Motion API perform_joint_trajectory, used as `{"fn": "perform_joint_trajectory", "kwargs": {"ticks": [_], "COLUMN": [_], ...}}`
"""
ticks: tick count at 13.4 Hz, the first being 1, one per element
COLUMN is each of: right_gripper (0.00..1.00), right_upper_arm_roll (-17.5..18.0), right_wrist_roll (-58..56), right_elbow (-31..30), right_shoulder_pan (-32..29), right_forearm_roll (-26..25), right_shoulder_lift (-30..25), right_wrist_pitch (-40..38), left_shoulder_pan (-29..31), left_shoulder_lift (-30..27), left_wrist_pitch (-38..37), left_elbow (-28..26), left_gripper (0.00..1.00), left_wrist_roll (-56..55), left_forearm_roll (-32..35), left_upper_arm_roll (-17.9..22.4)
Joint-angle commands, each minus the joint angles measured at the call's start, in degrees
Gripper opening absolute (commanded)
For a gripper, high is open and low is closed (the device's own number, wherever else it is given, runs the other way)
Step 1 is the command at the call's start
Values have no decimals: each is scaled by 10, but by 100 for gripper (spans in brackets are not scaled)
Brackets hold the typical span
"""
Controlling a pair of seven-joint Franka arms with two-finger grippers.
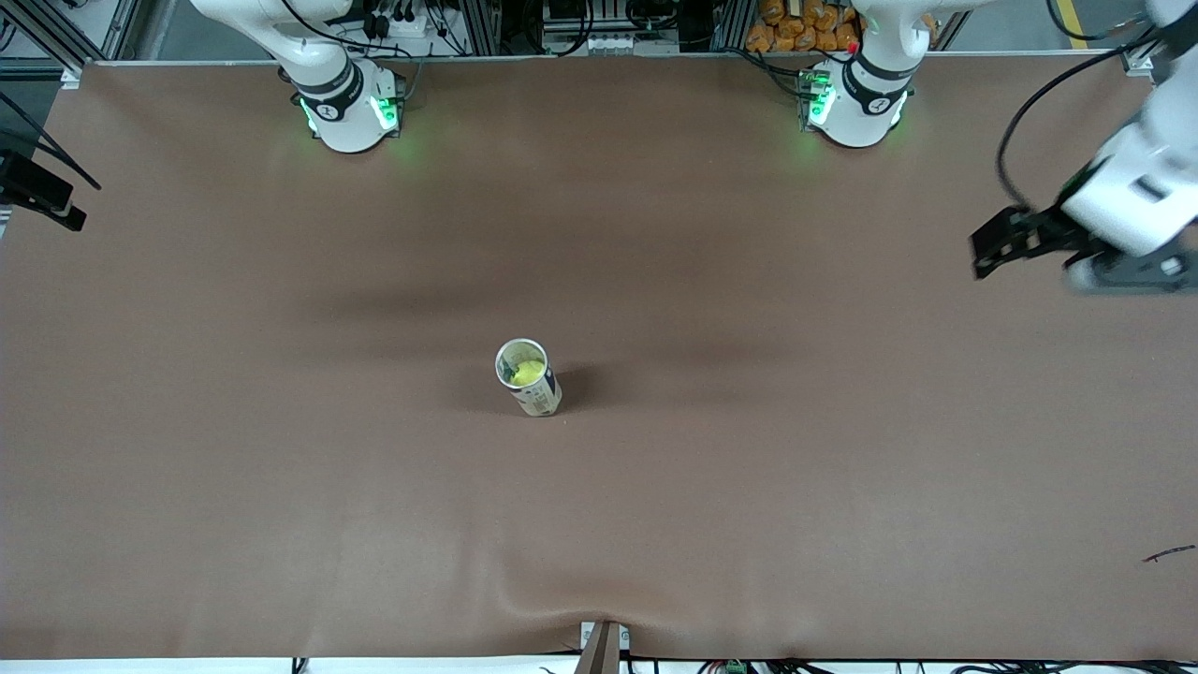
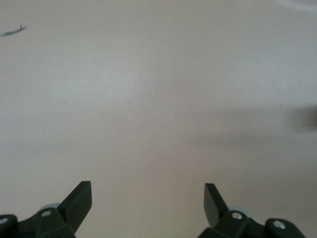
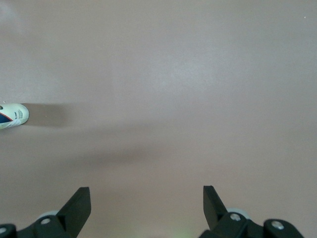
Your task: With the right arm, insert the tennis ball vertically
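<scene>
A white can (image 1: 530,382) stands upright in the middle of the brown table, its mouth open. The yellow-green tennis ball (image 1: 529,372) sits inside it. The can's base also shows at the edge of the right wrist view (image 3: 12,116). My right gripper (image 3: 146,194) is open and empty over bare table; in the front view only its black end (image 1: 56,201) shows, at the right arm's end of the table. My left gripper (image 1: 979,253) is open and empty, up over the left arm's end of the table, and it also shows in the left wrist view (image 2: 147,191).
The brown table cover (image 1: 281,487) has a wrinkle near the front edge, by a small mount (image 1: 602,646). A thin dark scrap (image 1: 1170,554) lies near the left arm's end, also in the left wrist view (image 2: 12,32). The arm bases (image 1: 348,112) (image 1: 856,108) stand along the back edge.
</scene>
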Motion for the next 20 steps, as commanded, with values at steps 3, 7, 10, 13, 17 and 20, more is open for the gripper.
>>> {"fn": "perform_joint_trajectory", "kwargs": {"ticks": [3,7,10,13,17,20], "right_gripper": [100,100,100,100,100,100], "right_upper_arm_roll": [2,2,2,2,2,2], "right_wrist_roll": [-6,-6,-6,-6,-6,-6], "right_elbow": [4,3,4,4,4,4], "right_shoulder_pan": [-8,-7,-9,-9,-9,-9], "right_forearm_roll": [10,10,10,10,10,11], "right_shoulder_lift": [-1,-1,-1,-1,-1,-1], "right_wrist_pitch": [1,1,1,1,1,1], "left_shoulder_pan": [-80,-76,-77,-77,-78,-79], "left_shoulder_lift": [-94,-130,-130,-129,-118,-116], "left_wrist_pitch": [5,2,-2,-9,-31,-36], "left_elbow": [-102,-140,-139,-133,-105,-99], "left_gripper": [100,100,100,100,100,100], "left_wrist_roll": [4,4,3,4,4,2], "left_forearm_roll": [-42,-50,-44,-35,-35,-34], "left_upper_arm_roll": [116,119,106,105,115,116]}}
